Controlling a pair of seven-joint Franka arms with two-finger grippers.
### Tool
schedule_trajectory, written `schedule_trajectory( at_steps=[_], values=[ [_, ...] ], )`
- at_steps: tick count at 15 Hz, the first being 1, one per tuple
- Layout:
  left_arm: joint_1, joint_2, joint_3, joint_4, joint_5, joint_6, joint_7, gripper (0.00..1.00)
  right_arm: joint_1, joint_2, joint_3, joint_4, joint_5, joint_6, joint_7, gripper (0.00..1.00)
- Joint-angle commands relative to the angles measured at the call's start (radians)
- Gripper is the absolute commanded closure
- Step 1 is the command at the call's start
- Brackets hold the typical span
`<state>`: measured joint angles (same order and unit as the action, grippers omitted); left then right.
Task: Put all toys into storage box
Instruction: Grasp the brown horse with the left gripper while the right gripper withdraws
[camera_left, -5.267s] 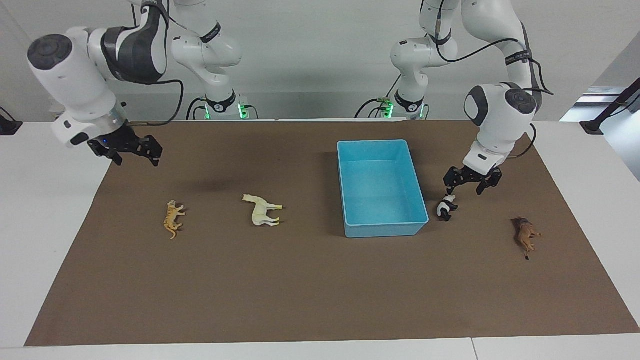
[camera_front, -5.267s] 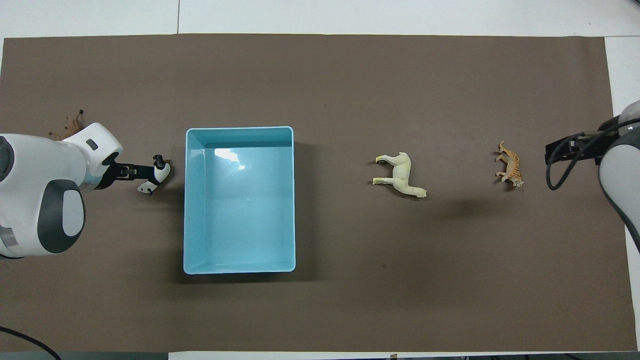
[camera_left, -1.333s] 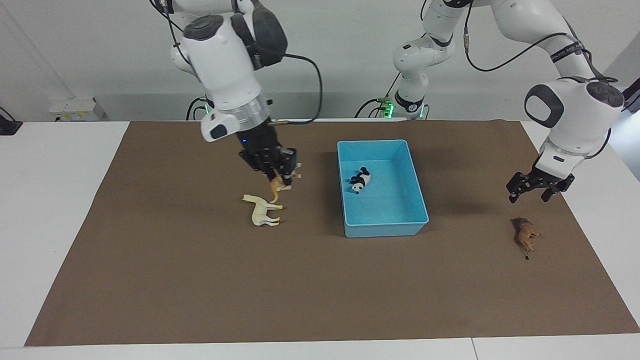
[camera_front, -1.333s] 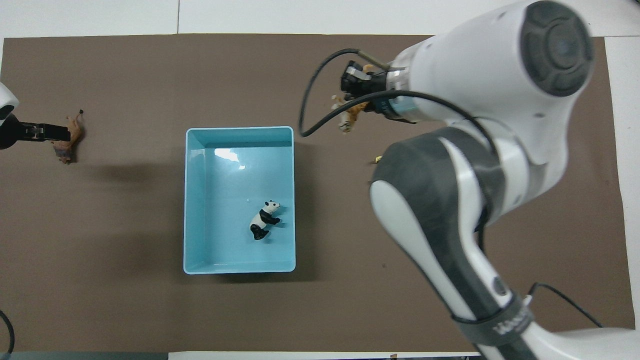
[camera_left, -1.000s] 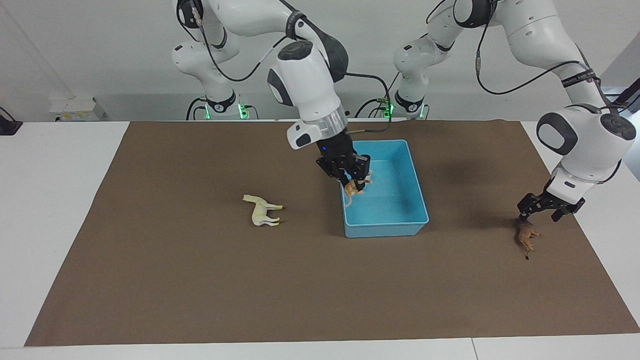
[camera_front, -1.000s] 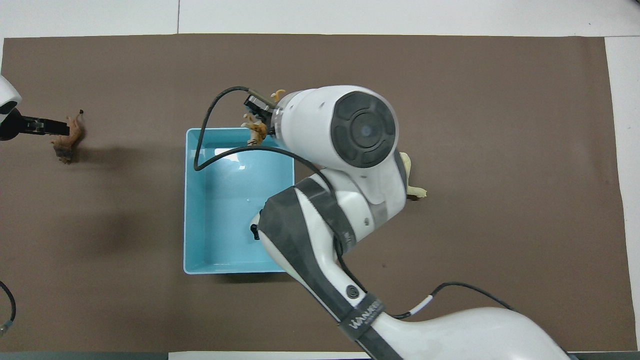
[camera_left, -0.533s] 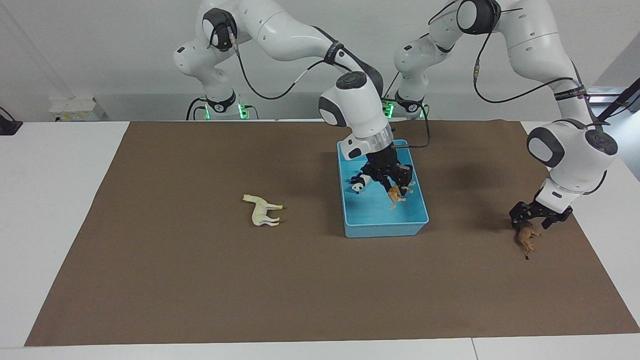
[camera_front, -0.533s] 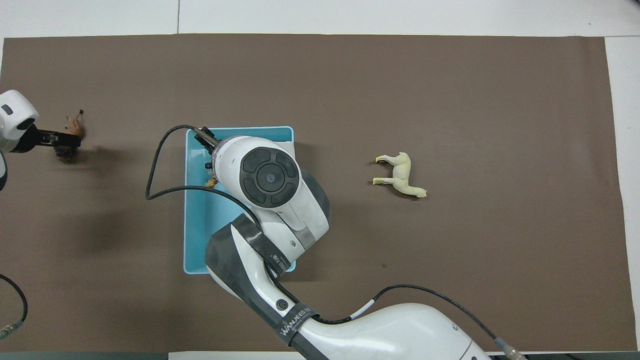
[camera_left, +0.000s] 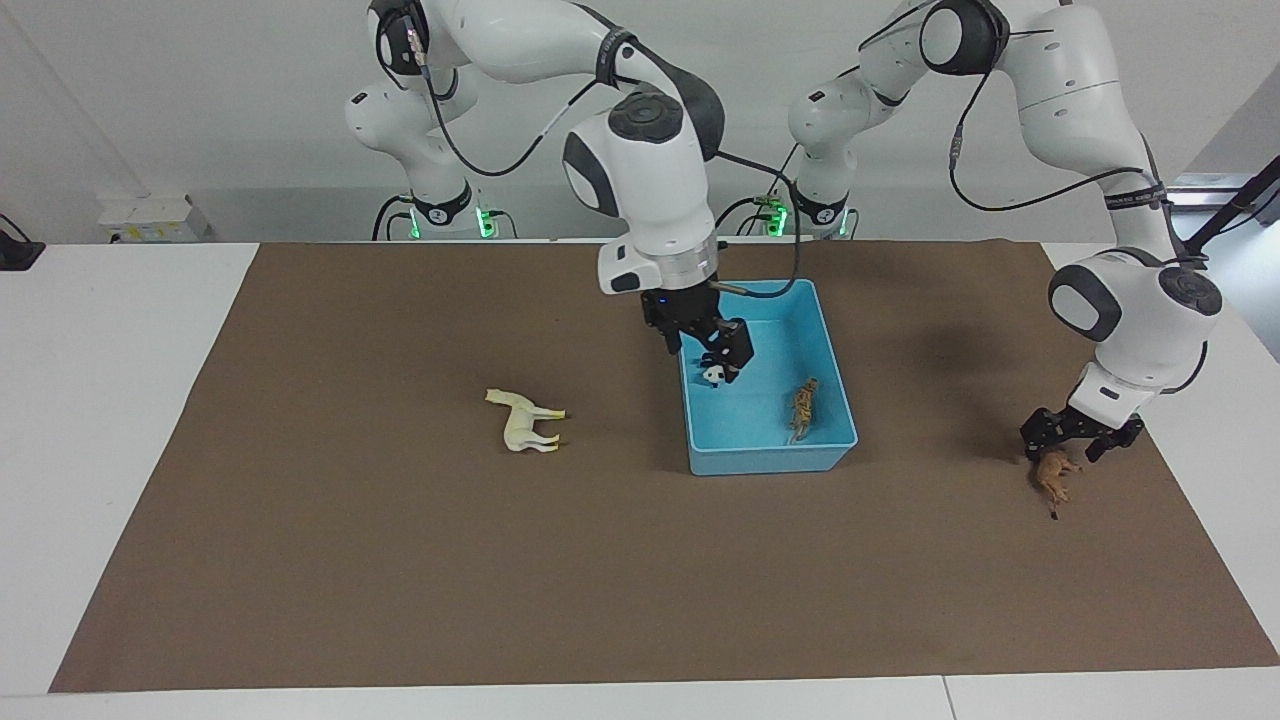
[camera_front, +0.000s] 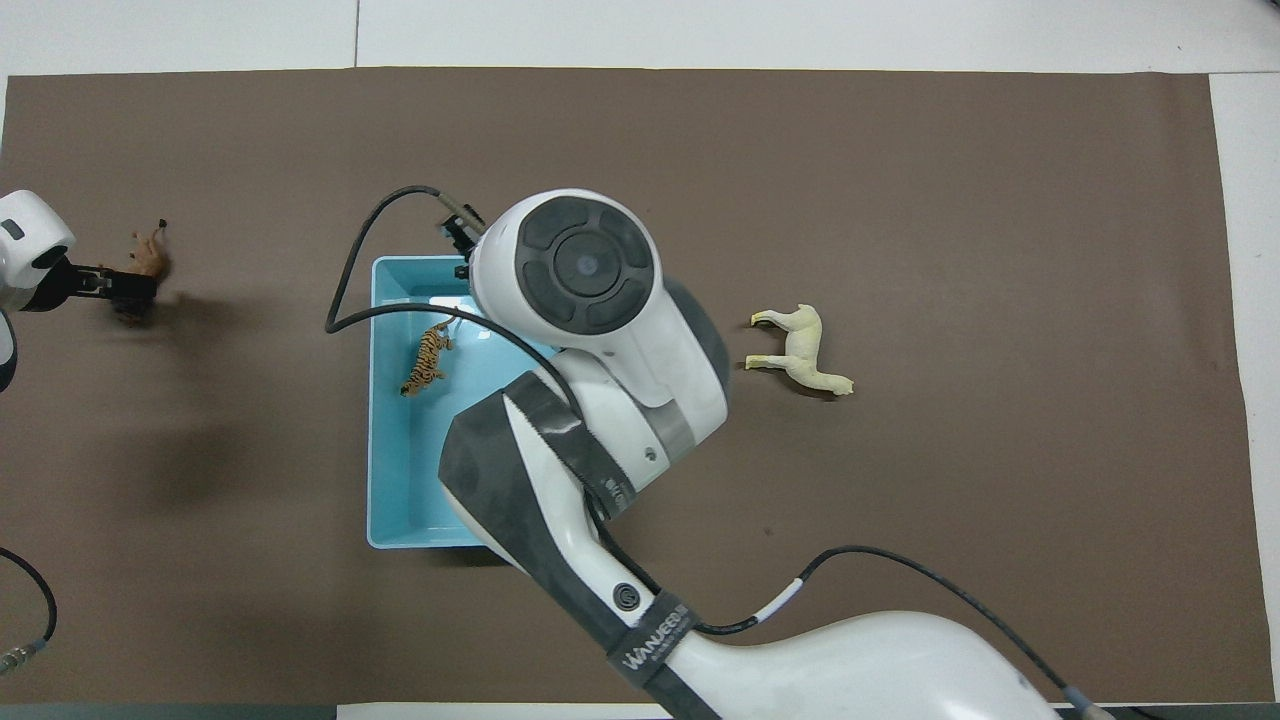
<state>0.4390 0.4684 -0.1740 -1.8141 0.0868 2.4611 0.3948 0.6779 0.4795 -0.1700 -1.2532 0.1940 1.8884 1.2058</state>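
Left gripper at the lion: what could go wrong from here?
1. The left gripper is open right at the brown lion, which lies on its side; closing may pinch only an edge and let it slip.
2. The right gripper hangs high over the blue box above the panda; coming down too early on the way to the white horse could clip the wall.

One word can be read: "WANJEED", in pale capitals on the dark strap (camera_front: 648, 644) wrapped round the right arm's link, low in the overhead view. A similar strap's lettering in the facing view is illegible.
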Motion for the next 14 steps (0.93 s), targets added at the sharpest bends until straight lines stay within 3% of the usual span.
schedule_trajectory(
  at_steps=[1,2,3,4,5,6,11,14],
  values=[
    [0.014,0.026,-0.01,0.007,0.021,0.044,0.009,0.0,-0.067,-0.059,-0.005,-0.164,-0.063,0.003,-0.161,0.0],
    [0.015,0.027,-0.01,0.007,0.021,0.047,0.009,0.0,-0.09,-0.088,-0.006,-0.237,-0.07,0.014,-0.225,0.0],
    [0.015,0.027,-0.009,0.007,0.019,0.045,0.009,0.16,-0.116,-0.123,-0.008,-0.338,-0.076,0.059,-0.298,0.0],
    [0.015,0.027,-0.01,0.009,0.019,0.041,0.009,0.42,-0.129,-0.151,-0.009,-0.43,-0.085,0.136,-0.337,0.0],
    [0.015,0.026,-0.01,0.009,0.016,0.036,0.003,0.77,-0.136,-0.176,-0.009,-0.507,-0.087,0.208,-0.348,0.0],
    [0.014,0.026,-0.01,0.009,0.013,0.035,-0.004,1.0,-0.152,-0.199,-0.009,-0.596,-0.1,0.283,-0.391,0.0],
    [0.003,0.001,-0.015,0.036,0.007,-0.068,-0.008,1.0,-0.173,-0.216,-0.011,-0.71,-0.107,0.336,-0.694,0.0],
    [-0.012,-0.081,-0.025,0.038,0.004,-0.195,-0.077,1.0,-0.172,-0.226,-0.009,-0.732,-0.166,0.336,-0.746,0.0]
  ],
)
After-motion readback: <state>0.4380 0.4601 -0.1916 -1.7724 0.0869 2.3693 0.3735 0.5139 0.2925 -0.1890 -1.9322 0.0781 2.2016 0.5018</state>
